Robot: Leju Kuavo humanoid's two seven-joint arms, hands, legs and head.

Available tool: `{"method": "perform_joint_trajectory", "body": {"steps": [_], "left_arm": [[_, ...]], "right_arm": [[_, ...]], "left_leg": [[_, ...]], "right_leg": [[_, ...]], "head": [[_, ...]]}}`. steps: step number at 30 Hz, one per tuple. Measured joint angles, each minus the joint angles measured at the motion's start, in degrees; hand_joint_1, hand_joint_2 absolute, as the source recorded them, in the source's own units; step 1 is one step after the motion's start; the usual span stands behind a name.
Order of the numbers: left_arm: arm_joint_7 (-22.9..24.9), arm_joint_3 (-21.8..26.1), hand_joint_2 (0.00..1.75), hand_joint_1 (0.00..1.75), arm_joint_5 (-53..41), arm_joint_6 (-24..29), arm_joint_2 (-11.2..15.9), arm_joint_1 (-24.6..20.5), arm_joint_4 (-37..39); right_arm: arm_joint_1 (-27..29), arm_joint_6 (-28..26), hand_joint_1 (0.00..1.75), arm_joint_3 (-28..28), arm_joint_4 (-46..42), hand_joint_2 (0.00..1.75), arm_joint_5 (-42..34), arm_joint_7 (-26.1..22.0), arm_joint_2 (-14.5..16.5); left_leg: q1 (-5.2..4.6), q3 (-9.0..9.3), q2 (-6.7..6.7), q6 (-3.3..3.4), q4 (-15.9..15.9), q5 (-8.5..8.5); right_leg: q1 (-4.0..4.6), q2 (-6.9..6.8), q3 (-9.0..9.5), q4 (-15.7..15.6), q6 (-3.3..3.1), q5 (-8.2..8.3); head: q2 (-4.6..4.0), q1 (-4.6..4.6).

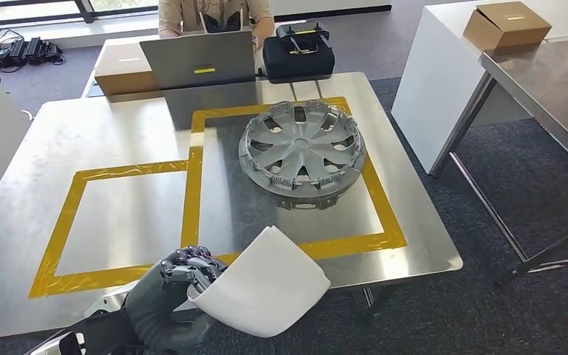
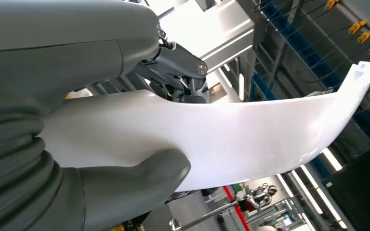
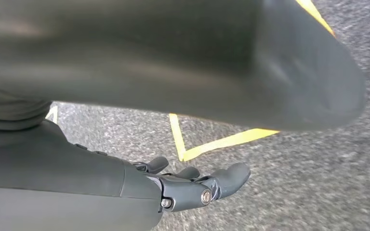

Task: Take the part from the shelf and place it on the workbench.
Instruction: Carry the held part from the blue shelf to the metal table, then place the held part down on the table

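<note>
Steel-topped and marked with yellow tape, the desk (image 1: pixel 59 133) is filling most of the head view, and the wheel cover (image 1: pixel 302 154) lying inside the tape's right-hand square is serving as the landmark. Nearest the robot, short of the wheel cover and a little to its left, the left robot hand (image 1: pixel 181 277) is grasping the white part (image 1: pixel 266 285). In the left wrist view the thick thumb (image 2: pixel 139 178) is pressing one face of the part (image 2: pixel 231 139) while the darker fingers (image 2: pixel 183 72) are closing over the other, so the grip is looking like a firm clamp across the panel's width. The part is a curved white shell, held at one end; its long axis is running away from the left robot hand off to the right, and it is hanging over the desk's near edge and the tape line there. As I judge it, placing it is calling for a forward reach and a lowering onto bare steel short of, or left of, the wheel cover. The right robot hand (image 3: pixel 192 185) is hanging over the grey carpet (image 3: pixel 294 183), released, fingers loosely extended and holding nothing. Beyond the wheel cover a grey panel (image 1: pixel 198 61) and a black case (image 1: pixel 298 53) are standing, with a person (image 1: pixel 214 15) seated behind them.
</note>
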Motion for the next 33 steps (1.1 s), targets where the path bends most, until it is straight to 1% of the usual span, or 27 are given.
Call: {"method": "perform_joint_trajectory", "body": {"steps": [1, 2, 4, 6, 9, 12, 14, 16, 18, 22, 27, 30, 33], "left_arm": [[-0.11, 0.21, 1.75, 1.75, -0.12, 0.4, -0.12, 0.39, -0.2], [-0.32, 0.48, 1.75, 1.75, -0.44, 0.82, -0.25, 0.9, -0.5], [-0.72, 1.15, 1.75, 1.75, -1.54, 1.64, -0.57, 1.77, -1.16], [-0.85, 1.76, 1.75, 1.75, -2.66, 2.17, -0.91, 2.17, -1.56], [-0.68, 2.49, 1.75, 1.75, -3.59, 2.81, -1.42, 2.54, -2.03], [-0.22, 3.44, 1.75, 1.75, -6.3, 4.96, -1.82, 2.85, -2.26], [-0.6, 4.66, 1.75, 1.75, -11.2, 8.63, -1.96, 3.5, -2.57], [-1.18, 6.07, 1.75, 1.75, -16.24, 12.3, -1.96, 4.3, -2.91], [-1.45, 7.14, 1.75, 1.75, -18.34, 13.88, -1.94, 4.78, -3.17], [-1.12, 8.32, 1.75, 1.75, -20.45, 15.29, -1.95, 5.16, -3.55], [1.46, 10.39, 1.75, 1.75, -32.75, 23.1, -1.82, 4.89, -3.97], [2.77, 12.52, 1.75, 1.75, -38.3, 27.22, -0.64, 3.55, -2.91], [4.05, 14.82, 1.75, 1.75, -42.28, 30.47, 1.74, 0.64, 0.84]], "right_arm": [[-0.05, 0.04, 0.0, 0.06, 0.0, 0.0, 0.09, -0.01, -0.02], [-0.1, 0.07, 0.0, 0.11, 0.0, 0.0, 0.17, -0.04, -0.04], [-0.12, 0.13, 0.0, 0.28, 0.0, 0.0, 0.21, -0.15, -0.09], [-0.18, 0.15, 0.0, 0.41, 0.0, 0.0, 0.09, -0.33, -0.11], [-0.26, 0.14, 0.0, 0.48, 0.0, 0.0, -0.1, -0.57, -0.14], [-0.26, 0.14, 0.0, 0.49, 0.0, 0.0, -0.32, -0.72, -0.14], [-0.22, 0.11, 0.0, 0.49, 0.0, 0.0, -0.55, -0.81, -0.12], [-0.12, 0.09, 0.0, 0.49, 0.0, 0.0, -0.73, -0.87, -0.09], [-0.05, 0.08, 0.0, 0.49, 0.0, 0.0, -0.78, -0.88, -0.03], [0.01, 0.08, 0.0, 0.49, 0.0, 0.0, -0.79, -0.87, 0.11], [0.03, 0.08, 0.0, 0.49, 0.0, 0.0, -0.99, -0.85, 0.62], [0.03, 0.08, 0.0, 0.49, 0.0, 0.0, -1.29, -0.85, 1.19], [0.0, 0.05, 0.0, 0.49, 0.0, 0.0, -1.42, -0.86, 1.73]], "left_leg": [[-0.12, 0.36, 0.07, 0.32, -1.31, 0.45], [-0.15, 0.45, 0.09, 0.49, -1.42, 0.19], [-0.1, 0.7, 0.04, 0.7, -1.67, 1.11], [-0.13, 0.78, -0.03, 0.92, -1.71, 0.98], [-0.15, 0.91, -0.05, 1.48, -1.72, 0.63], [-0.16, 0.93, -0.04, 1.7, -1.72, 0.5], [-0.16, 0.95, -0.01, 1.75, -1.72, 0.47], [-0.16, 0.96, 0.0, 1.77, -1.72, 0.47], [-0.17, 0.97, -0.02, 1.79, -1.72, 0.49], [-0.14, 1.08, -0.01, 1.79, -1.73, 0.51], [-0.09, 1.25, -0.01, 1.71, -1.88, 0.57], [-0.08, 1.34, -0.01, 1.63, -2.0, 0.62], [-0.08, 1.44, -0.01, 1.51, -2.11, 0.69]], "right_leg": [[0.05, 0.0, 0.15, -0.01, 0.37, -0.32], [0.17, 0.0, 0.25, 0.08, 0.59, -0.6], [0.32, -0.03, 0.46, 0.01, 0.3, -0.87], [0.38, -0.08, 0.83, -0.42, -0.16, -0.86], [0.39, -0.14, 1.37, -1.24, 0.27, -0.93], [0.37, -0.17, 1.61, -1.71, 0.97, -0.87], [0.35, -0.16, 1.67, -1.86, 1.34, -0.82], [0.34, -0.16, 1.68, -1.92, 1.56, -0.8], [0.33, -0.18, 1.69, -1.93, 1.73, -0.79], [0.37, -0.18, 1.74, -1.91, 1.83, -0.76], [0.41, -0.18, 1.81, -1.9, 1.81, -0.78], [0.41, -0.19, 1.82, -1.89, 1.79, -0.79], [0.41, -0.19, 1.86, -1.88, 1.75, -0.8]], "head": [[0.0, -0.08], [0.0, -0.1], [0.0, -0.09], [0.0, -0.01], [0.0, 0.1], [0.0, 0.13], [0.0, 0.15], [0.0, 0.17], [0.0, 0.17], [0.0, 0.17], [0.0, 0.17], [0.0, 0.17], [0.0, 0.16]]}}
